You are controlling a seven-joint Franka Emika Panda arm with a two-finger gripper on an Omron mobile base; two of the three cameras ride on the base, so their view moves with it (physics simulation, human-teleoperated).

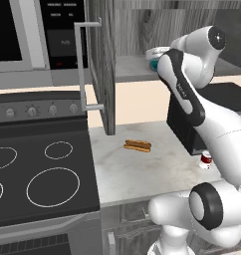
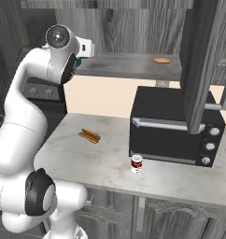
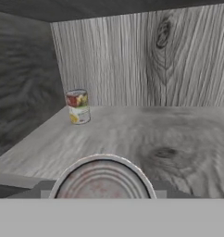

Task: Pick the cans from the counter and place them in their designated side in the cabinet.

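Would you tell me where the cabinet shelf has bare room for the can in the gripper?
The shelf is bare from the held can to the back wall and rightward. Only the far left corner is taken, by a labelled can. Farther right lies a flat brown item.

Base cams sit behind the arm left and right, angled down, sharing the counter (image 1: 142, 169) and the cabinet (image 2: 133, 65) shelf. Hand cam is close inside the cabinet, facing its back wall.

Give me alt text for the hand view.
The gripper holds a silver-topped can low over the grey cabinet shelf. Another can with a red and yellow label stands upright near the back left corner.
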